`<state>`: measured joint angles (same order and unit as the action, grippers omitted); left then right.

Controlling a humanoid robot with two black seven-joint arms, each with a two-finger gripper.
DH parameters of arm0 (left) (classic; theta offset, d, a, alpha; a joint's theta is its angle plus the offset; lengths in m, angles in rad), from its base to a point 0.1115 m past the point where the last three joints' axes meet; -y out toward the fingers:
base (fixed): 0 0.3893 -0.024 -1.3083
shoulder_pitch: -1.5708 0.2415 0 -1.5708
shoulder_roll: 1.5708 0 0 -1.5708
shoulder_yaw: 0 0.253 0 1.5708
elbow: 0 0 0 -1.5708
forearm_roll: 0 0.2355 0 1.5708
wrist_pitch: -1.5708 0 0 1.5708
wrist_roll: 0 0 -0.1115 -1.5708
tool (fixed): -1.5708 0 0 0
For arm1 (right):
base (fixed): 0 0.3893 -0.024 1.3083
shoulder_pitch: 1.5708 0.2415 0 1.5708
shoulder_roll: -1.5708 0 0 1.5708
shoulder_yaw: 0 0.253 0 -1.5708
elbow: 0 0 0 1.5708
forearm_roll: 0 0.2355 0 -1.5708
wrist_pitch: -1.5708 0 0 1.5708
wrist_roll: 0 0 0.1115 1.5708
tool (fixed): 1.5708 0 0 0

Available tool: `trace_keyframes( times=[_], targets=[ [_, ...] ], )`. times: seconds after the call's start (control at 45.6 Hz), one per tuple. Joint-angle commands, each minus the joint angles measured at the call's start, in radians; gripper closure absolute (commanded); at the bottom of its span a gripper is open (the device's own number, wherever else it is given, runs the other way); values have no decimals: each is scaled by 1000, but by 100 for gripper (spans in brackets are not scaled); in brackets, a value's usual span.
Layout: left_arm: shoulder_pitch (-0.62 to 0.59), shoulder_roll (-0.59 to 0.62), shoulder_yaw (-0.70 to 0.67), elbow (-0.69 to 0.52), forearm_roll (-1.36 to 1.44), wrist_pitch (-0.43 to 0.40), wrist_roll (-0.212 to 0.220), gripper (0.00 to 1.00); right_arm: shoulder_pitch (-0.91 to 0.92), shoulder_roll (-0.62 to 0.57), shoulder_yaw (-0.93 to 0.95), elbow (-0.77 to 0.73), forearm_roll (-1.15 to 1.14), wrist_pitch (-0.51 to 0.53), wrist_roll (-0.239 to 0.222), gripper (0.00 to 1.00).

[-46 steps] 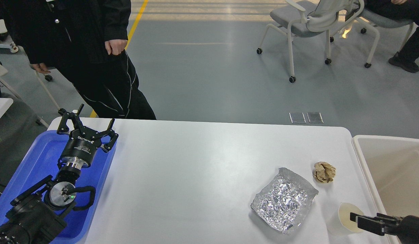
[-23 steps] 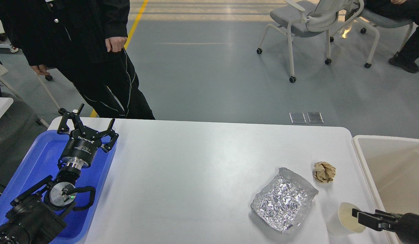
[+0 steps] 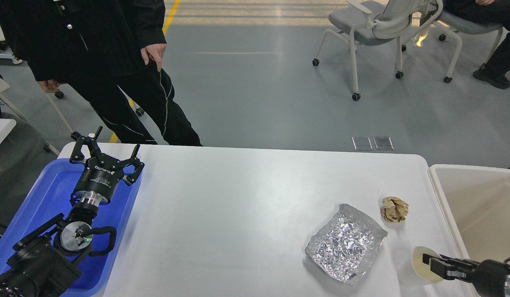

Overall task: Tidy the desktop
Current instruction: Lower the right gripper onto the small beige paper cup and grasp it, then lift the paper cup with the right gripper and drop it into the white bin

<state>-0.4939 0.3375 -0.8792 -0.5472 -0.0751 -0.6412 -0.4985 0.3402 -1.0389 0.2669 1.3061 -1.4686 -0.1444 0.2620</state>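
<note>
The white desktop (image 3: 246,198) carries a crumpled silver foil tray (image 3: 345,244), a brown paper ball (image 3: 394,209) and a white paper cup (image 3: 415,268), all near its right front corner. My right gripper (image 3: 433,262) comes in from the bottom right, with its fingertips at the cup's right rim. Its fingers are dark and seen end-on, so I cannot tell whether it grips. My left gripper (image 3: 106,142) is open and empty. It points away from me over the far right edge of the blue tray (image 3: 36,198).
A beige bin (image 3: 481,206) stands against the table's right edge. A person in black (image 3: 114,62) stands at the far left corner of the table. Wheeled chairs (image 3: 374,29) stand on the floor beyond.
My right gripper has shifted slightly along the cup's rim, first right, then back left. The person has stepped to the right. The left arm has not moved.
</note>
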Motion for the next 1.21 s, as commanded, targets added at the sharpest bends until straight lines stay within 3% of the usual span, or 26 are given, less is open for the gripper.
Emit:
trace_keyframes(
  times=[0.0, 0.044, 0.088, 0.438, 0.636, 1.008, 1.184],
  targets=[
    [0, 0, 0, 0, 0, 0, 0, 0, 8, -10, 2, 10, 1, 0, 0, 91],
    [0, 0, 0, 0, 0, 0, 0, 0, 11, -13, 3, 10, 2, 0, 0, 92],
    [0, 0, 0, 0, 0, 0, 0, 0, 14, -21, 2, 13, 2, 5, 0, 100],
    [0, 0, 0, 0, 1, 0, 0, 0, 13, -59, 0, 56, 4, 22, 3, 100],
    [0, 0, 0, 0, 0, 0, 0, 0, 71, -168, 2, 142, 10, 51, 5, 100],
    [0, 0, 0, 0, 1, 0, 0, 0, 330, -427, 12, 234, 119, 344, 5, 100],
    [0, 0, 0, 1, 0, 0, 0, 0, 473, -493, 21, 268, 180, 480, 9, 100]
  ],
)
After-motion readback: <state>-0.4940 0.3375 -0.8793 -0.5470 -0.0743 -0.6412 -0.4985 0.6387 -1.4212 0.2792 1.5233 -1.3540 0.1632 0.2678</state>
